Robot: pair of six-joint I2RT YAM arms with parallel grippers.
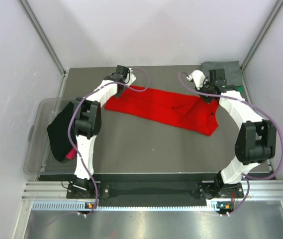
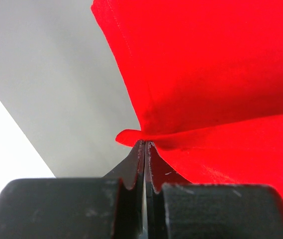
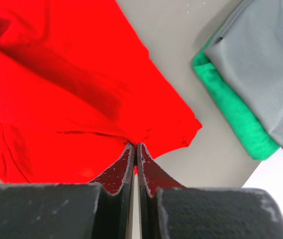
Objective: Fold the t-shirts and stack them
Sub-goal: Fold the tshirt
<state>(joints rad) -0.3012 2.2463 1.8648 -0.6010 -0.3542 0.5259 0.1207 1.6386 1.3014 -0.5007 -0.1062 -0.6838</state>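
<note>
Left gripper [image 2: 144, 144] and right gripper [image 3: 135, 147] pinch opposite ends of the red t-shirt [image 1: 166, 107], jaws clamped tight on its edge — soft, limp cloth, probably best held at corners

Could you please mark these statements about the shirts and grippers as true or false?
1. The left gripper and the right gripper are each shut on the red t-shirt. True.
2. The grey t-shirt lies under the green t-shirt. False: the grey one lies on top.
3. The black t-shirt is at the tub on the left. True.
4. The red t-shirt lies in the tub. False: it lies on the table.
</note>
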